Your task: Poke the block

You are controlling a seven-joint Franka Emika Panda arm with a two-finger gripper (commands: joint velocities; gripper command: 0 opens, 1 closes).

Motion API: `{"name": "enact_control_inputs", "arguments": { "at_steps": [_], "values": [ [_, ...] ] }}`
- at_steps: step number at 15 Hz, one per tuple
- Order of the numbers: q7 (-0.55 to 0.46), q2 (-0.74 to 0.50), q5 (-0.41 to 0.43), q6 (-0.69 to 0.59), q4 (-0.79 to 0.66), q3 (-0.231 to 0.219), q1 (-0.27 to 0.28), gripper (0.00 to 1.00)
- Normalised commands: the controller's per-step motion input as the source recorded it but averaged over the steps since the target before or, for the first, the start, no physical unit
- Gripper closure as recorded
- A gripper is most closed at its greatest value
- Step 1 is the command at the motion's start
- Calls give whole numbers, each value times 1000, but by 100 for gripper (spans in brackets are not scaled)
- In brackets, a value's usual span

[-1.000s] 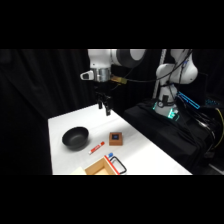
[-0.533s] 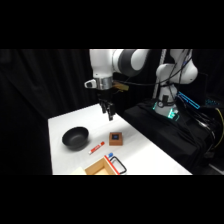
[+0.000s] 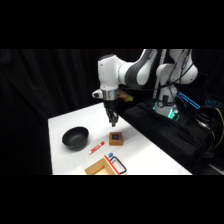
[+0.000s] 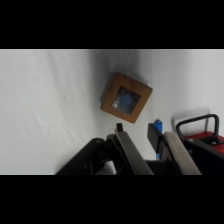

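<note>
Movement over the last second is what we notice first: the end effector [image 3: 113, 121] has shifted right and dropped in the side view, from above the gap between the black bowl [image 3: 75, 137] and the block [image 3: 116, 138] to just above and slightly left of the block. We read this as the approach nearly done; the poke itself has not landed, since the fingertips hang clear of the cube.

In the wrist view the end effector [image 4: 136, 131] shows its two fingers with a clear gap between them, partly open, and nothing is held. The block [image 4: 126, 97] sits just beyond the tips, toward the upper middle of that frame.

On the white surface [image 3: 145, 155] the block lies right of centre in the side view, with the red-and-white marker [image 3: 96, 147] to its left and the tan open box [image 3: 102, 167] with its black handle [image 3: 117, 164] below it.

As a cube, the block has no long axis. It rests flat, blue square mark up, and in the wrist view it is turned so one corner points toward the lower right of the frame.
</note>
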Motion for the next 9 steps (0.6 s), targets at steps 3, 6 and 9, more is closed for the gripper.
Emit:
{"name": "enact_control_inputs", "arguments": {
  "at_steps": [3,6,9],
  "values": [
    [227,21,-125,225,-116,18,57,99],
    [147,113,-85,274,-74,20,49,100],
    [68,207,-42,318,-22,10,25,99]
  ]
}}
